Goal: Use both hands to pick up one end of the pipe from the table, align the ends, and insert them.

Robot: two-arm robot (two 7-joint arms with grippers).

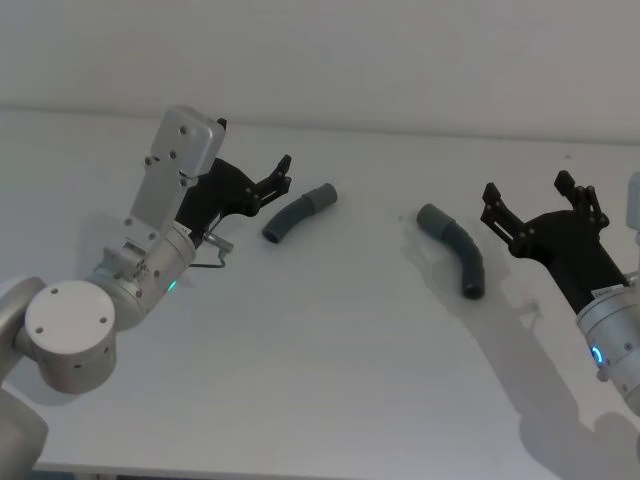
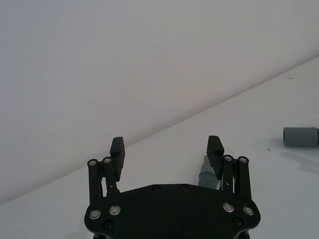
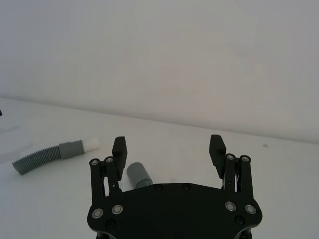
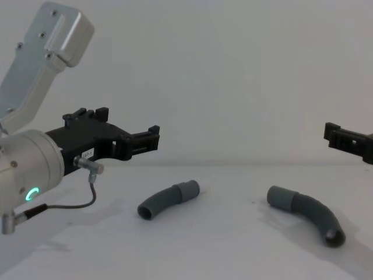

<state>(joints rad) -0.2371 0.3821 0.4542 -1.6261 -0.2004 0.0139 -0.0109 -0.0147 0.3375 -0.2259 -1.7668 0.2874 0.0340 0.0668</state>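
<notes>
A: Which step is reached?
B: The approach, it is judged. The left pipe piece (image 1: 297, 213) and right pipe piece (image 1: 458, 243) are laid well apart on the surface (image 1: 330, 340), ungrasped. Each must next be straddled near its cuff.
A: The jaws?
B: Spread wide on left gripper (image 1: 272, 180) and right gripper (image 1: 528, 200); nothing is held or touched.

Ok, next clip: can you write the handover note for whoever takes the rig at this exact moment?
Left claw: open, empty, raised above the table, just left of the left pipe piece.
Right claw: open, empty, to the right of the right pipe piece.
Both pieces lie apart on the table, their grey cuffs turned toward each other; the left one's ends in a white spigot.
Done: nothing grasped yet.
Left: grip each piece, lift, align cuffs, insert.
</notes>
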